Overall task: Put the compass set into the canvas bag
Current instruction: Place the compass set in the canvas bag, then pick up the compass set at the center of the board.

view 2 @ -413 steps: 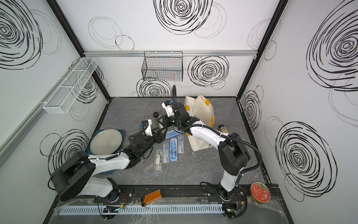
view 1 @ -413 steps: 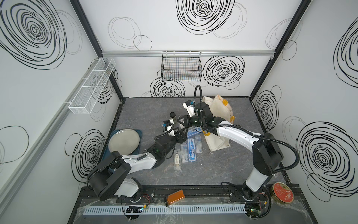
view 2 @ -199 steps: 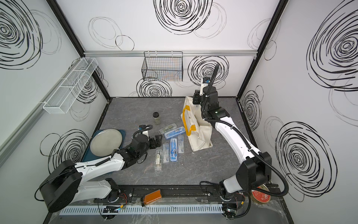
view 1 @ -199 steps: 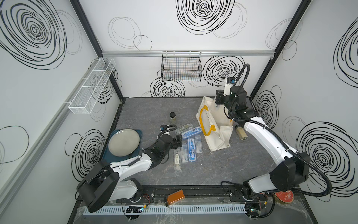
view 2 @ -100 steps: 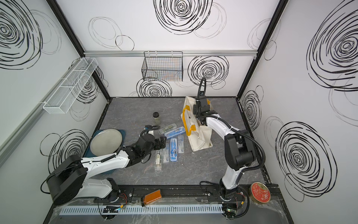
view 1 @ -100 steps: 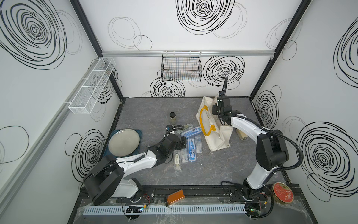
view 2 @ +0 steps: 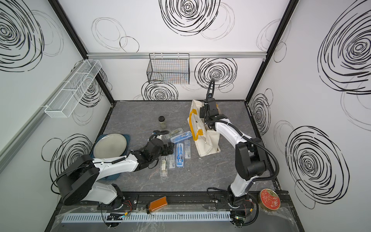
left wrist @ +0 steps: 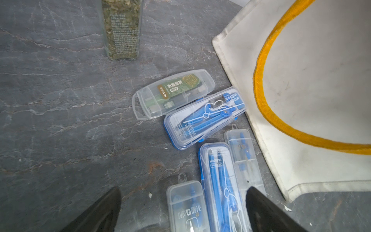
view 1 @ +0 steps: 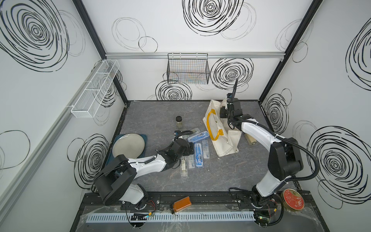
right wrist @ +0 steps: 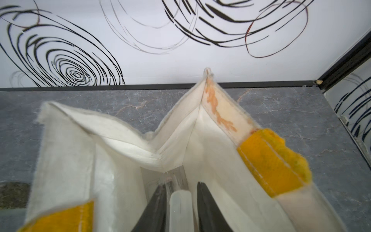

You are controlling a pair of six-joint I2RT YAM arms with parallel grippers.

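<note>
Inside the mouth of the canvas bag (view 1: pixel 226 144): right gripper (right wrist: pixel 180 187) low between the fabric walls, jaws flanking a translucent compass set (right wrist: pixel 180 209) end-on, with a sliver of gap on one side. Can't tell whether pinched or let go. Can't tell which compartment lies underneath either (main hold or pocket, fold of cloth in the way). Just beside the bag: left gripper (left wrist: pixel 183 189) spread wide, holding nothing, low over more cases (left wrist: pixel 204 118) flat on the table (left wrist: pixel 60 120).

Likely trouble, judging from this:
- Letting go here and landing the set on the inner flap (right wrist: pixel 140 152), so hung up on the fold instead of sliding to the bottom.
- Pulling out crooked and hooking a finger on the yellow strap (right wrist: pixel 273 160), then dragging or tipping the whole bag.
- No support on the rim, so soft cloth free to slump shut round the case or the fingers.

Safer to open fully first, then lift straight up out of the bag.
</note>
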